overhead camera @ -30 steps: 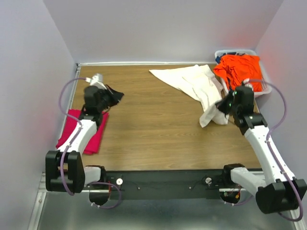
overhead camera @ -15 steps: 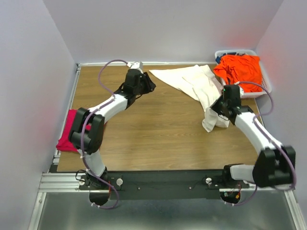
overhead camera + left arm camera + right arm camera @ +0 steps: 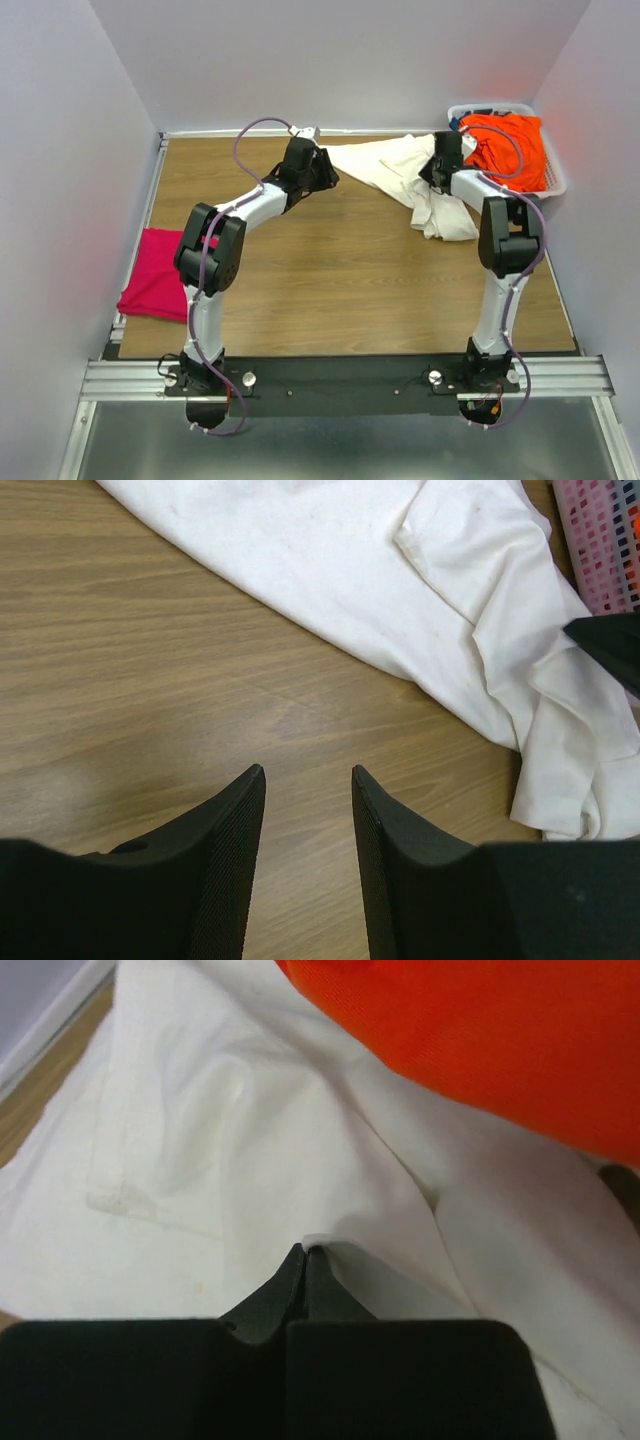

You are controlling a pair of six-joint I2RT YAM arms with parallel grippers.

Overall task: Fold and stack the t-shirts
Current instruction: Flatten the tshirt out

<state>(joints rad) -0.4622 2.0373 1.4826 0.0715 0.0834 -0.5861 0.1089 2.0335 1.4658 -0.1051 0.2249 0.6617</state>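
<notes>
The right gripper (image 3: 303, 1250) pinches a fold of the cream-white t-shirt (image 3: 385, 165) at the table's (image 3: 330, 270) one o'clock, while the left gripper (image 3: 307, 772), fingers spread, hovers at the shirt's nine o'clock.

The bench (image 3: 330, 270) is mid-brown wood with a fine streaked grain. The cream-white t-shirt (image 3: 390, 165) is plain, with a few faint yellowish specks visible from the right wrist camera. The magenta-pink t-shirt (image 3: 155, 280) is one flat colour, and the orange t-shirt (image 3: 510, 145) is bright and unbroken. The lattice basket (image 3: 497, 106) is white from above, though its grid looks pinkish from the left wrist camera. The left gripper (image 3: 306, 772) and the right gripper (image 3: 304, 1252) are matte black. The arms (image 3: 495, 300) are white and black, with purple cables (image 3: 262, 121). The walls (image 3: 330, 60) are pale lilac.
</notes>
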